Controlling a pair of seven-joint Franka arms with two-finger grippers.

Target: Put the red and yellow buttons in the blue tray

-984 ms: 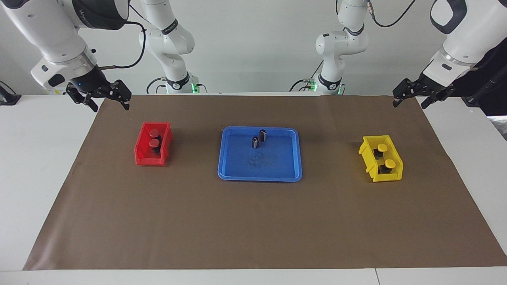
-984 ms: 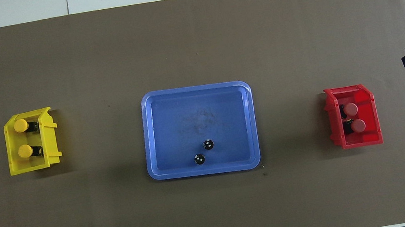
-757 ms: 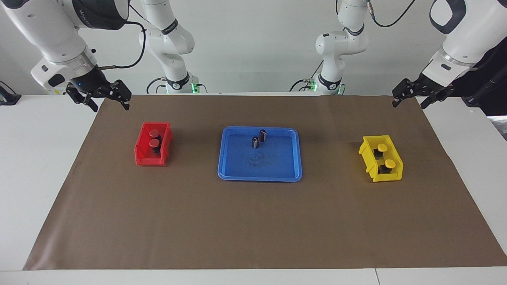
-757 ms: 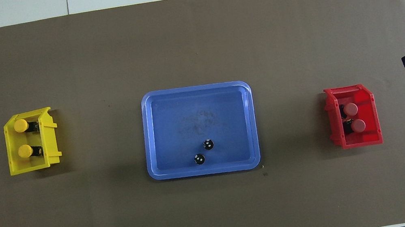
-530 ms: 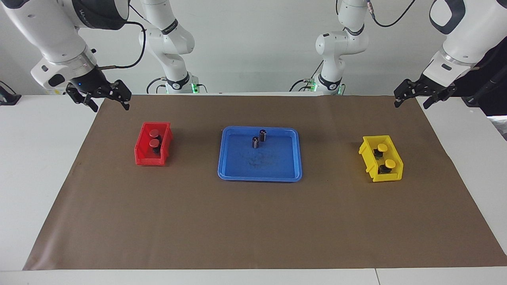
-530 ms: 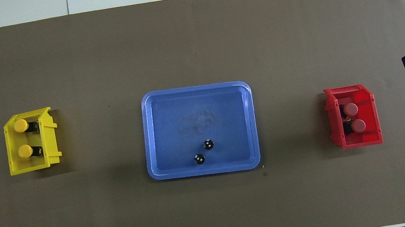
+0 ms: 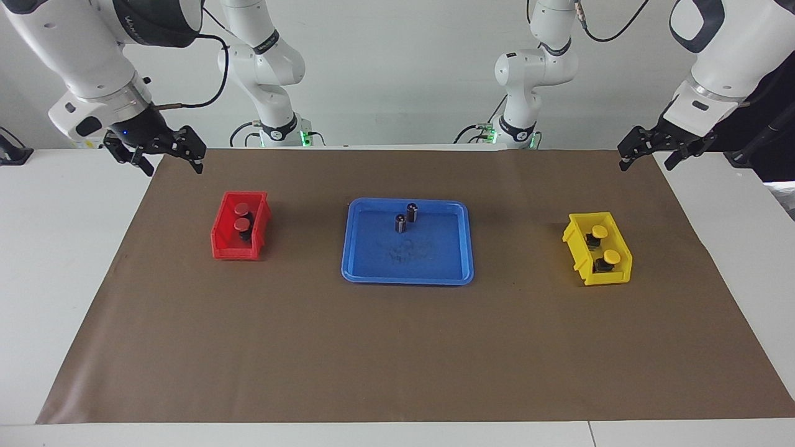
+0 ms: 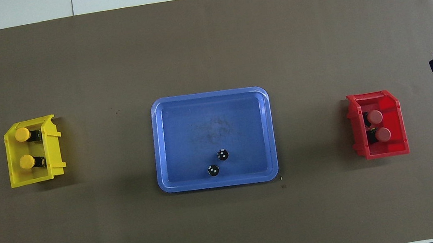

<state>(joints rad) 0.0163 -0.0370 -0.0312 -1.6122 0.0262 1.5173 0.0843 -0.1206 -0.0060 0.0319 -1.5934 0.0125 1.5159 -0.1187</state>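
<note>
A blue tray (image 7: 407, 273) holds two dark capless cylinders (image 7: 406, 217). Two red-capped buttons (image 7: 241, 218) on black bases sit in a red bin (image 7: 231, 249); two yellow-capped buttons (image 7: 605, 244), also black-based, sit in a yellow bin (image 7: 576, 241). A brown mat (image 7: 397, 347) covers the white table (image 7: 56, 248).

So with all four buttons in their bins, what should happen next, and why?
Probably lower the open left gripper into the yellow bin onto a yellow button: the blue tray holds only two dark cylinders, and both grippers hover empty.
</note>
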